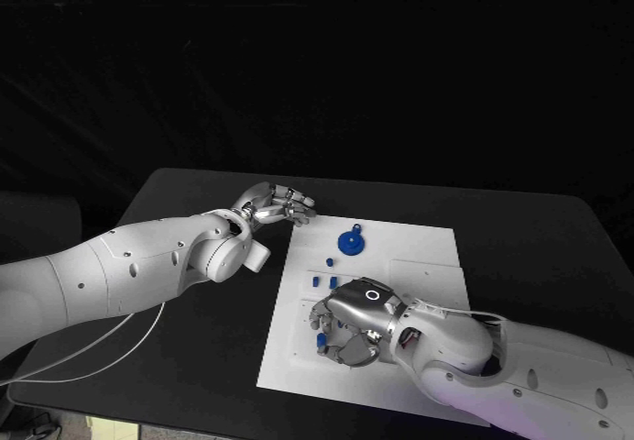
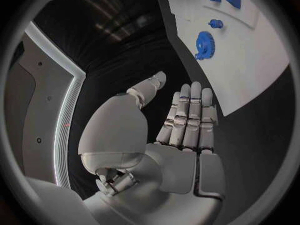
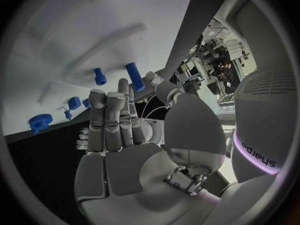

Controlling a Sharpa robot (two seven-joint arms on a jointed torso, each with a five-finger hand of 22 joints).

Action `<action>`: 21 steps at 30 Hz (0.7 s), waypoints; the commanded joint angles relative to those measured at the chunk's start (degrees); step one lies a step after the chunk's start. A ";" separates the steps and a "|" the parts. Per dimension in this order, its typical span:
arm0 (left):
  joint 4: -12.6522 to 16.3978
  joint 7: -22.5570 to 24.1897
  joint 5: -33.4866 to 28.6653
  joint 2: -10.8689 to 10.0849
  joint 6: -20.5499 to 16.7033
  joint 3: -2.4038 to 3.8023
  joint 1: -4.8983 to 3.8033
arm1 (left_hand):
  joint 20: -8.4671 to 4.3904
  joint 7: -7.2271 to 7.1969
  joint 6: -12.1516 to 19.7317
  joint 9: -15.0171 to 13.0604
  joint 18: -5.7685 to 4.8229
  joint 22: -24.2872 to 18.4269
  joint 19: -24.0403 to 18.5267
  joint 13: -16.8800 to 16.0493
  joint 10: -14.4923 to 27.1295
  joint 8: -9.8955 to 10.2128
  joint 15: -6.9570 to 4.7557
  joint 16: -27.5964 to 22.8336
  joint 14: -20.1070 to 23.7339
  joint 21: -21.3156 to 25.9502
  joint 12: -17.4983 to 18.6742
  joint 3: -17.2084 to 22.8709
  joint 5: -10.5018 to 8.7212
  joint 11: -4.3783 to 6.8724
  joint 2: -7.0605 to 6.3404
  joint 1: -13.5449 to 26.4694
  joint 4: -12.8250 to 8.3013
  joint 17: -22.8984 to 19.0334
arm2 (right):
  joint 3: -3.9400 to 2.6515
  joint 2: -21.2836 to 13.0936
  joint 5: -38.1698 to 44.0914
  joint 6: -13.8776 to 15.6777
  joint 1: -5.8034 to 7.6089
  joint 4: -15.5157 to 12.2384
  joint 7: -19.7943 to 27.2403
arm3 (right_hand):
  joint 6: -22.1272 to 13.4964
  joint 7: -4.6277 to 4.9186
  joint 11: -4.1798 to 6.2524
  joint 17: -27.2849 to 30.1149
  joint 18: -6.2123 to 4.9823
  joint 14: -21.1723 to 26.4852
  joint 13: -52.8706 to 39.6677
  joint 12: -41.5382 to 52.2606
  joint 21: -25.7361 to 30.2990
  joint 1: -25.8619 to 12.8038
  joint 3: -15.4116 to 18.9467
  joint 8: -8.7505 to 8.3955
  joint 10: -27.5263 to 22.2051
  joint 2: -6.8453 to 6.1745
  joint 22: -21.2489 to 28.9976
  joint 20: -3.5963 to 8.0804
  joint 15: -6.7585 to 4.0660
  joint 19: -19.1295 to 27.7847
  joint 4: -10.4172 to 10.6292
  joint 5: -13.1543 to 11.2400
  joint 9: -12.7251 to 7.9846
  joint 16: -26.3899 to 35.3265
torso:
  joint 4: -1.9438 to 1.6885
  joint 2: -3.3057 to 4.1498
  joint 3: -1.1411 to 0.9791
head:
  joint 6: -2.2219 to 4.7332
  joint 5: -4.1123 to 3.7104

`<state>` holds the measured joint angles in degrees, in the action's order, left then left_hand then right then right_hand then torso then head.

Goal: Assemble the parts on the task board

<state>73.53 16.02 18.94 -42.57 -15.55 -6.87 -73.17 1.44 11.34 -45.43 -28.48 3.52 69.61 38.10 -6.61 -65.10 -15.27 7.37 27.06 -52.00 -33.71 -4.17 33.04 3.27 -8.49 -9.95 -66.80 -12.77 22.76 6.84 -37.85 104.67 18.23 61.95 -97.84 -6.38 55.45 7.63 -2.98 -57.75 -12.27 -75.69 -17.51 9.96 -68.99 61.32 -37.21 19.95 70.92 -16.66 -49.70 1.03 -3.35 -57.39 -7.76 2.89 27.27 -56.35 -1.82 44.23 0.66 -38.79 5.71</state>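
Board (image 1: 397, 275): white plate lying flat mid-table, the landmark for every entry below; it is serving as the fixed base for assembly.
Gear (image 1: 350, 242): blue toothed wheel sitting on the board toward its far edge, apparently seated on a post; likely already placed or waiting its turn.
Blocks (image 1: 328, 263): small blue pieces sitting along the board's left side, between the gear and the right hand.
Pegs (image 3: 134, 76): two blue cylinders lying on the board's near-left part, just beyond the right hand's fingertips; judged to be the next pick.
Right hand (image 1: 355, 321): hovering over the board's near-left part, palm down, directly above the pegs. Fingers are partly curled and side by side, holding nothing. It is probably lining up to grasp a peg.
Left hand (image 1: 275, 206): waiting off the board, just beside its far-left corner, over the table. Fingers are lying straight and close together, thumb apart, nothing held. It is staying clear so the right hand can work.
Table (image 1: 529, 229): black surface carrying the board.
Stage: judged early; loose pieces are remaining on the board.
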 commanded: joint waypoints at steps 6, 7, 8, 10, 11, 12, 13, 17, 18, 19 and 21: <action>0.11 0.32 0.15 -0.09 0.64 0.03 -0.01 | 0.44 -0.11 0.35 0.07 0.60 0.08 0.07 0.10 0.31 -0.27 0.29 -0.25 0.15 0.33 0.13 -0.10 0.08 -0.09 0.09 -0.55 -0.19 0.08 | -0.16 -2.45 -9.28 5.27 -0.06 -1.82 5.19 | -0.81 0.23 -0.40 0.19 -2.73 0.11 0.15 -0.36 0.21 -1.32 2.51 -0.49 -0.99 -0.46 -0.17 -0.05 0.28 0.25 -0.33 -0.03 -0.04 -0.50 | 0.03 0.00 -0.05 | 0.31 -0.24; 0.10 0.34 0.15 -0.10 0.64 0.03 -0.01 | 0.44 -0.11 0.35 0.07 0.60 0.08 0.07 0.10 0.31 -0.27 0.29 -0.25 0.15 0.34 0.12 -0.11 0.08 -0.09 0.09 -0.54 -0.19 0.09 | -0.35 -2.91 -10.77 5.64 -0.04 -2.11 6.05 | -0.96 0.29 -0.43 0.22 -2.73 0.06 0.18 -0.41 0.21 -1.66 3.01 -0.58 -1.13 -0.46 -0.20 -0.04 0.31 0.21 -0.35 -0.01 -0.07 -0.56 | 0.04 0.00 -0.06 | 0.38 -0.32; 0.07 0.35 0.15 -0.13 0.61 0.03 -0.01 | 0.44 -0.11 0.36 0.07 0.59 0.08 0.07 0.10 0.31 -0.28 0.29 -0.26 0.15 0.34 0.12 -0.11 0.08 -0.09 0.08 -0.54 -0.19 0.09 | -0.74 -3.47 -13.06 6.22 -0.03 -2.48 6.88 | -1.29 0.42 -0.46 0.27 -2.73 0.05 0.21 -0.43 0.26 -1.97 3.60 -0.78 -1.23 -0.46 -0.21 -0.02 0.33 0.20 -0.45 0.00 -0.14 -0.60 | 0.05 -0.01 -0.05 | 0.49 -0.45; -0.01 0.40 0.15 -0.20 0.57 0.03 -0.01 | 0.44 -0.11 0.36 0.07 0.59 0.09 0.07 0.10 0.31 -0.28 0.29 -0.27 0.15 0.35 0.12 -0.12 0.08 -0.09 0.07 -0.52 -0.19 0.11 | -1.67 -4.64 -15.68 7.78 0.01 -3.29 8.35 | -1.85 0.66 -0.45 0.35 -2.73 0.03 0.20 -0.38 0.32 -2.25 4.30 -1.11 -1.24 -0.41 -0.22 0.03 0.34 0.15 -0.57 0.06 -0.28 -0.65 | 0.10 -0.05 -0.05 | 0.75 -0.74; -0.02 0.42 0.15 -0.24 0.54 0.03 -0.01 | 0.45 -0.11 0.36 0.07 0.59 0.09 0.07 0.10 0.31 -0.28 0.29 -0.27 0.15 0.35 0.12 -0.13 0.07 -0.09 0.06 -0.52 -0.18 0.11 | -2.31 -5.08 -16.13 7.96 0.01 -3.57 8.75 | -1.98 0.72 -0.45 0.38 -2.73 0.04 0.21 -0.37 0.36 -2.30 4.46 -1.18 -1.25 -0.36 -0.22 0.04 0.33 0.14 -0.57 0.07 -0.31 -0.66 | 0.12 -0.06 -0.06 | 0.90 -0.90; -0.02 0.45 0.14 -0.26 0.54 0.03 -0.01 | 0.45 -0.11 0.36 0.07 0.59 0.09 0.07 0.10 0.31 -0.28 0.30 -0.28 0.15 0.35 0.12 -0.13 0.07 -0.09 0.06 -0.51 -0.18 0.11 | -2.79 -5.42 -17.13 8.20 0.02 -3.75 8.91 | -2.10 0.77 -0.45 0.40 -2.73 0.03 0.20 -0.36 0.37 -2.28 4.56 -1.26 -1.24 -0.33 -0.22 0.06 0.33 0.12 -0.60 0.09 -0.34 -0.67 | 0.13 -0.06 -0.05 | 0.96 -0.98; -0.05 0.48 0.14 -0.27 0.53 0.03 -0.01 | 0.45 -0.10 0.36 0.07 0.59 0.10 0.07 0.10 0.32 -0.29 0.30 -0.28 0.15 0.35 0.12 -0.14 0.07 -0.09 0.05 -0.51 -0.18 0.12 | -3.27 -6.01 -18.32 8.51 0.10 -4.00 9.12 | -2.28 0.84 -0.43 0.42 -2.73 -0.03 0.18 -0.29 0.37 -2.18 4.64 -1.36 -1.15 -0.26 -0.23 0.09 0.29 0.05 -0.65 0.17 -0.39 -0.72 | 0.17 -0.07 -0.06 | 1.14 -1.17; -0.07 0.61 0.13 -0.35 0.42 0.02 -0.01 | 0.45 -0.10 0.36 0.07 0.59 0.11 0.07 0.10 0.31 -0.30 0.30 -0.29 0.15 0.36 0.11 -0.15 0.07 -0.09 0.03 -0.49 -0.18 0.13 | -4.02 -8.40 -23.18 7.41 1.68 -4.06 9.30 | -2.54 0.96 -0.33 0.54 -2.73 -0.22 0.11 -0.11 0.38 -0.98 4.52 -1.51 -0.98 0.10 -0.24 0.29 0.21 -0.34 -1.01 0.27 -0.45 -0.87 | 0.07 -0.05 -0.07 | 1.71 -2.08; -0.11 0.63 0.13 -0.33 0.41 0.02 -0.01 | 0.45 -0.10 0.36 0.07 0.59 0.11 0.07 0.10 0.31 -0.30 0.30 -0.30 0.14 0.37 0.11 -0.15 0.07 -0.09 0.03 -0.49 -0.17 0.14 | -4.06 -9.05 -25.98 6.88 2.25 -3.97 9.24 | -2.52 0.96 -0.32 0.56 -2.73 -0.24 0.11 -0.08 0.38 -0.75 4.44 -1.50 -0.96 0.15 -0.25 0.31 0.20 -0.39 -1.05 0.25 -0.44 -0.90 | 0.03 -0.06 -0.08 | 1.85 -2.33; -0.11 0.64 0.13 -0.39 0.35 0.01 -0.01 | 0.46 -0.10 0.36 0.07 0.59 0.11 0.07 0.10 0.31 -0.30 0.30 -0.30 0.14 0.37 0.11 -0.16 0.07 -0.09 0.02 -0.48 -0.17 0.14 | -4.11 -9.73 -28.38 6.45 2.77 -3.85 9.25 | -2.49 0.96 -0.32 0.60 -2.73 -0.26 0.10 -0.05 0.41 -0.35 4.29 -1.49 -0.95 0.20 -0.25 0.35 0.20 -0.46 -1.12 0.21 -0.44 -0.94 | 0.02 -0.07 -0.07 | 1.88 -2.49; -0.12 0.64 0.12 -0.47 0.32 0.00 -0.01 | 0.46 -0.10 0.36 0.07 0.59 0.12 0.07 0.10 0.31 -0.31 0.30 -0.31 0.14 0.37 0.11 -0.16 0.07 -0.09 0.01 -0.48 -0.17 0.15 | -4.28 -10.93 -30.68 4.88 3.84 -3.26 9.15 | -2.53 0.99 -0.31 0.65 -2.73 -0.30 0.07 0.01 0.45 0.39 3.98 -1.51 -0.93 0.39 -0.26 0.39 0.18 -0.57 -1.24 0.19 -0.45 -1.02 | 0.04 -0.08 -0.09 | 2.08 -2.99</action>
<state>73.36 16.04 18.95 -43.03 -15.55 -6.89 -73.17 1.45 11.34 -45.43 -28.48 3.45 69.65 38.10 -6.57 -65.10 -15.27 7.37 27.06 -52.00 -33.71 -4.17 33.04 3.27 -8.49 -9.95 -66.80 -12.77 22.82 2.58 -48.44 82.75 24.54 65.51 -101.39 1.14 53.36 8.49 -3.40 -57.15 -11.95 -75.52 -17.36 9.69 -68.76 61.22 -33.14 18.78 69.89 -16.35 -49.90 1.35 -3.18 -57.75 -8.86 2.89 26.90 -57.20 -1.74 44.17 0.58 -36.95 3.29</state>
